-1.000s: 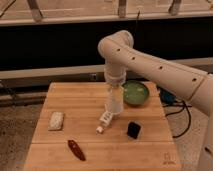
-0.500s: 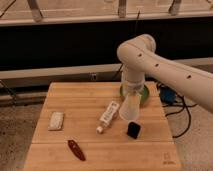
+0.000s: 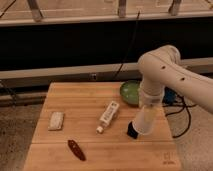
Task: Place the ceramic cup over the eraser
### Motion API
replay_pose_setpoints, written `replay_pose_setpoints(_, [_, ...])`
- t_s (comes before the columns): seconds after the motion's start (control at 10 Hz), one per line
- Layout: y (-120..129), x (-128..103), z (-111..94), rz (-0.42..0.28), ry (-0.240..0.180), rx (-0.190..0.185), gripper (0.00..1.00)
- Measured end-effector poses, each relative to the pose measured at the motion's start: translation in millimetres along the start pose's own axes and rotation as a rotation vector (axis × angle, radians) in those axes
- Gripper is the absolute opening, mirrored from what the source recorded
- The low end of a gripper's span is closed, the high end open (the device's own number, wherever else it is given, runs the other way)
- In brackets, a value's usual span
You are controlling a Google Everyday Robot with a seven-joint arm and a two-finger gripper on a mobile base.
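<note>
Two ways to go wrong from here. First, a miss. Cup (image 3: 144,121) low at the right front of the counter (image 3: 75,100), right under the gripper (image 3: 149,104) at the end of the white arm (image 3: 165,65), close by the eraser (image 3: 131,130) and hiding its right side. Hard to say if over it or just beside it. Down a bit off to one side, and lands with the rim on the black block. Then leans, tips, maybe rolls off the near edge. Second, a push. Too low while moving across, and knocks the eraser away toward the tube (image 3: 108,116). The gripper is shut tight on the cup. So a slip is not likely. Likely cracks if dropped hard.

Flat wood counter, pale brown planks, smooth, easy to slide small things on. Also on it: green bowl (image 3: 129,92) at the back, just behind the arm; white tube lying flat near the middle; pale pad (image 3: 56,120) at the left; dark red thing (image 3: 76,149) at the front left. Tube near the eraser and the bowl, the rest well apart from it. Behind, a dark wall (image 3: 65,50) with a pale rail (image 3: 60,72) across and a black cable (image 3: 127,50) hanging down. Speckled floor (image 3: 15,130) on both sides of the counter.
</note>
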Motion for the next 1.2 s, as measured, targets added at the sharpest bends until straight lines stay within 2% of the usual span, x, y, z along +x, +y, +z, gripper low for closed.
replay_pose_setpoints(0.3, [-4.0,-10.2,7.6,0.004,-0.03,0.013,0.0])
replay_pose_setpoints(0.7, [-16.0,-18.4,7.6,-0.009,-0.04,0.027,0.0])
replay_pose_setpoints(1.2, [-28.4,-36.5,30.6,-0.045,-0.073,0.007,0.0])
